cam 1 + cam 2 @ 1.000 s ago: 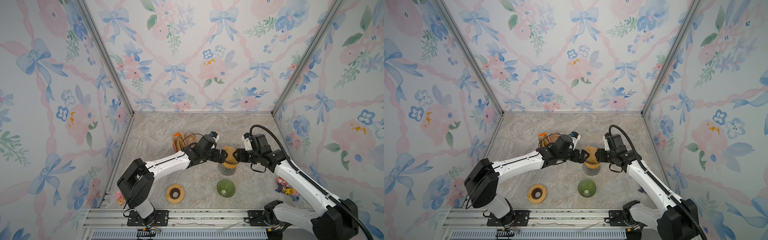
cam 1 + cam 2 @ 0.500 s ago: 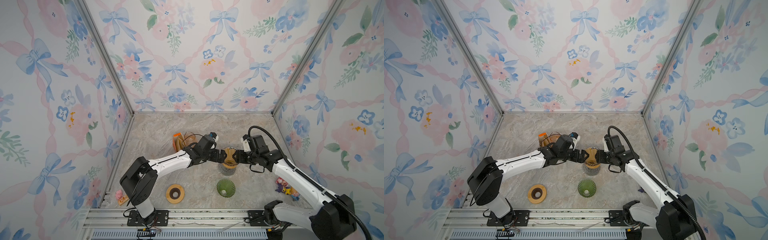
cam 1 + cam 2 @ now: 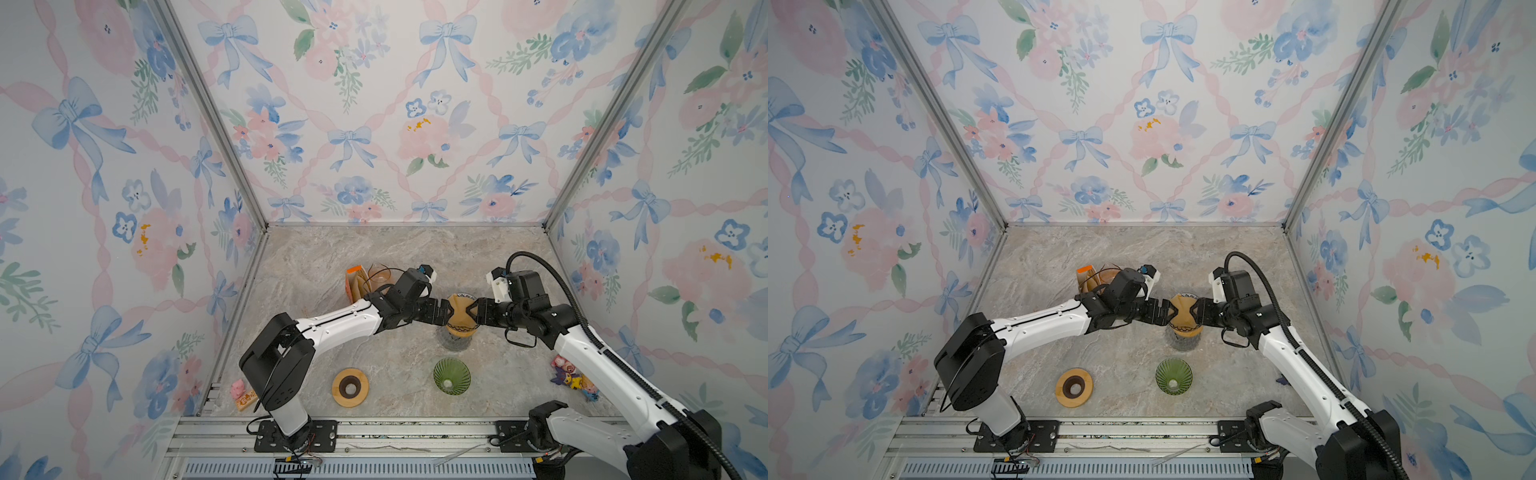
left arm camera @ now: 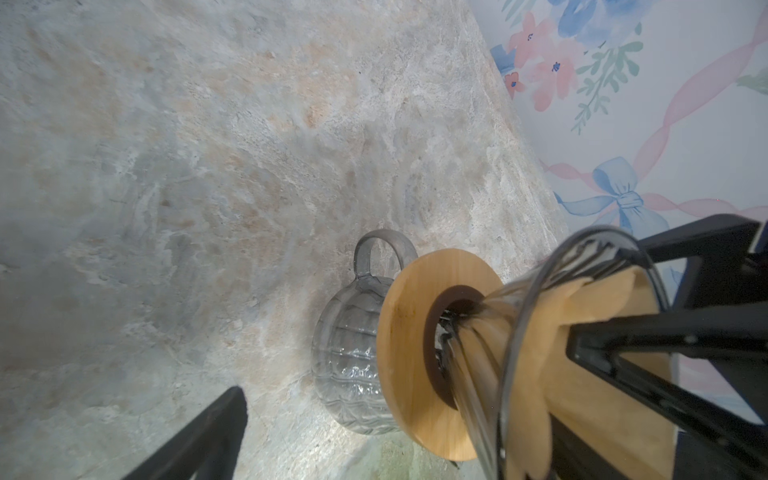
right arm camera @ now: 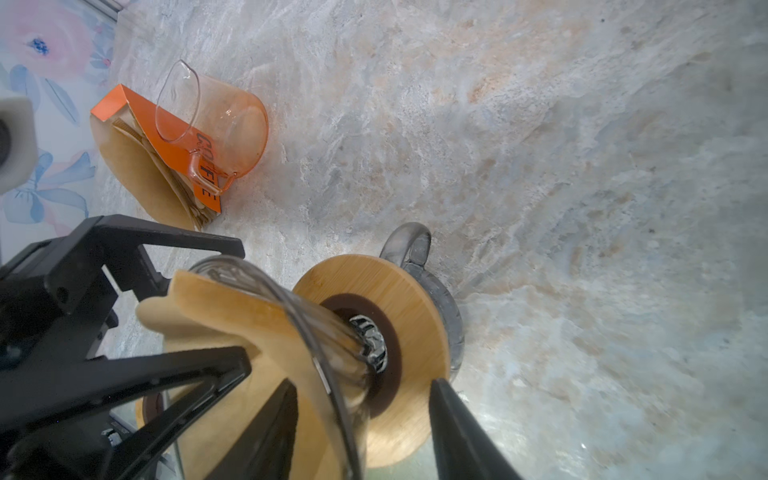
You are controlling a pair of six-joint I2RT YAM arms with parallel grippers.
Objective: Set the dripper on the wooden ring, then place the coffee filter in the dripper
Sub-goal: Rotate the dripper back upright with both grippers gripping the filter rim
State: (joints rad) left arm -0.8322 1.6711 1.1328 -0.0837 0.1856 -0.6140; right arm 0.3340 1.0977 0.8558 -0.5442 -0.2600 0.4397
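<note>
Marble tabletop [image 3: 316, 266] between floral walls keeps the orange filter packet [image 3: 354, 282] and glass carafe [image 3: 380, 274] back left, clear of the work. Next, the left gripper [image 3: 448, 311], jaws wide apart, reaches the coffee filter [image 3: 460, 309], probably to steady it. The filter sits inside the clear dripper [image 5: 324, 324], perched on a wooden collar [image 4: 407, 332] over a glass jug [image 4: 349, 353]. The right gripper [image 3: 473, 312], jaws partly apart, straddles the dripper's wall, likely to seat the paper.

White arm links [image 3: 336, 322], black joints, black fingers [image 4: 199, 440], corrugated black cable [image 3: 524, 253]

Left tool [image 3: 1169, 315], right tool [image 3: 1199, 315] flank coffee filter [image 3: 1185, 319]; contact unclear.
</note>
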